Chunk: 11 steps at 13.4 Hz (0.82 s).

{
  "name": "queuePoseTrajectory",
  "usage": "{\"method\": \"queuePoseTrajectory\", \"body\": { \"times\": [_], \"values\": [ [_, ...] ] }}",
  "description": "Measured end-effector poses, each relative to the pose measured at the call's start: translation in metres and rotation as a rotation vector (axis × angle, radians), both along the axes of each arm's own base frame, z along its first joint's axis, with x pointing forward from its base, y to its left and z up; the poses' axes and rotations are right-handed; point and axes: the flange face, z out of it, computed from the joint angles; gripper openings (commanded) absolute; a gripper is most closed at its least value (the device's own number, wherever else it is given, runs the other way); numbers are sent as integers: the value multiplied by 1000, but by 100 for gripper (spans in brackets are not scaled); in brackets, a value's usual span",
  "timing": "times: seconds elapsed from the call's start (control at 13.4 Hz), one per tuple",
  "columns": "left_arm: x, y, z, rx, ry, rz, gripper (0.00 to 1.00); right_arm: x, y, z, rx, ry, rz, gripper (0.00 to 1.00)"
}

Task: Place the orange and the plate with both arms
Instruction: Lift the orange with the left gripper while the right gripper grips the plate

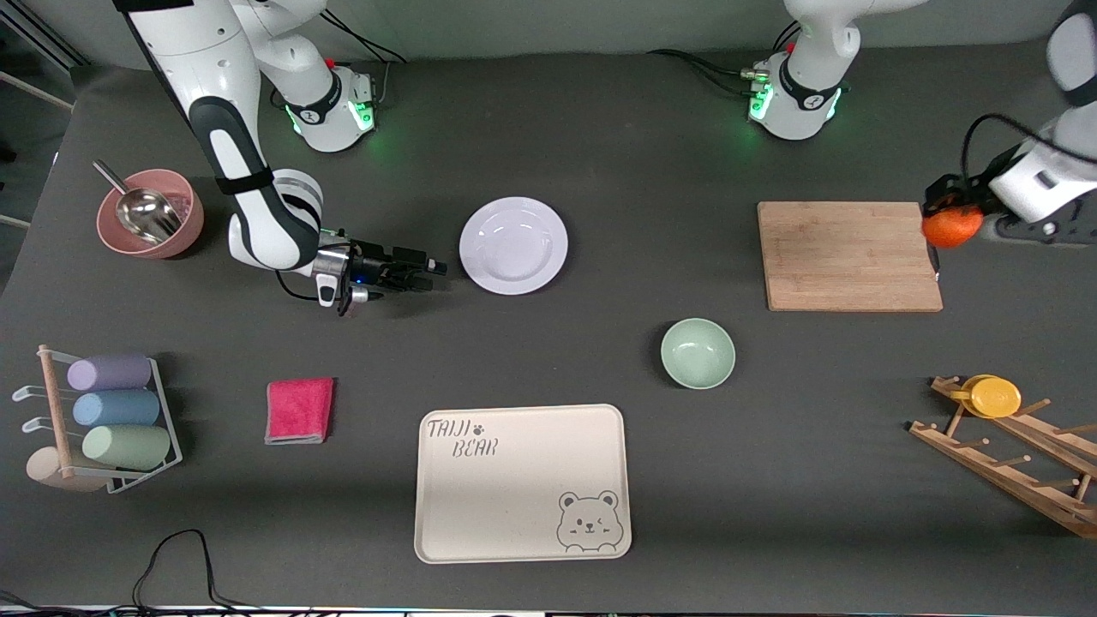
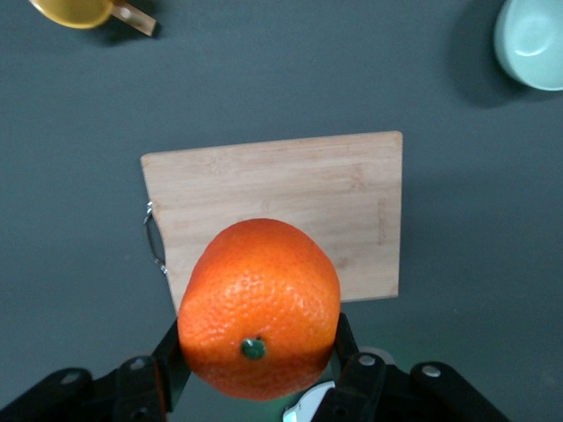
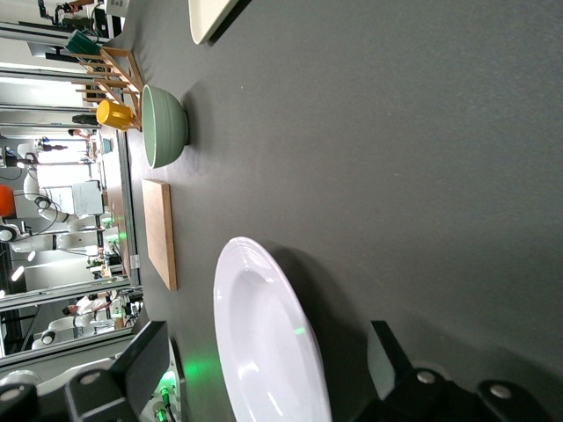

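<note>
Worktop (image 1: pixel 600 137) carries the plate (image 1: pixel 513 245) lying flat, rim up, toward the right arm's end. Right gripper (image 1: pixel 420 272) sits low just beside it, jaws spread and empty. Left gripper (image 2: pixel 255 369) (partly cut off) clamps the orange (image 1: pixel 951 226) – stem end toward its wrist camera – over the cutting board's (image 1: pixel 848 255) edge.

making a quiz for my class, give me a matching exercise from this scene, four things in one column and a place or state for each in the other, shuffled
Things:
1. orange
2. plate
3. metal scoop
4. pink cloth

Places or states:
A. in the pink bowl
B. flat on the table, in front of the open right gripper
C. flat on the table, beside the bear tray
D. held up by the left gripper

Pairs: 1-D, 2-B, 3-A, 4-C
</note>
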Motion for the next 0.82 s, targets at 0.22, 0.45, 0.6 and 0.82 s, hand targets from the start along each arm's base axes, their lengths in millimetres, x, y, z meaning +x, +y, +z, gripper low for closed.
{"method": "queuePoseTrajectory", "body": {
  "times": [0.22,0.45,0.6,0.82],
  "values": [
    [0,-4,56,3,8,-4,0,-8,-2,-5,0,-22,25,100],
    [1,-12,76,7,16,-14,0,-16,-1,-9,17,-31,39,100],
    [1,-26,81,19,33,1,0,-24,-3,-14,18,-42,53,100],
    [4,-92,82,61,36,47,0,-31,-2,-20,42,-43,73,100]
  ]
}}
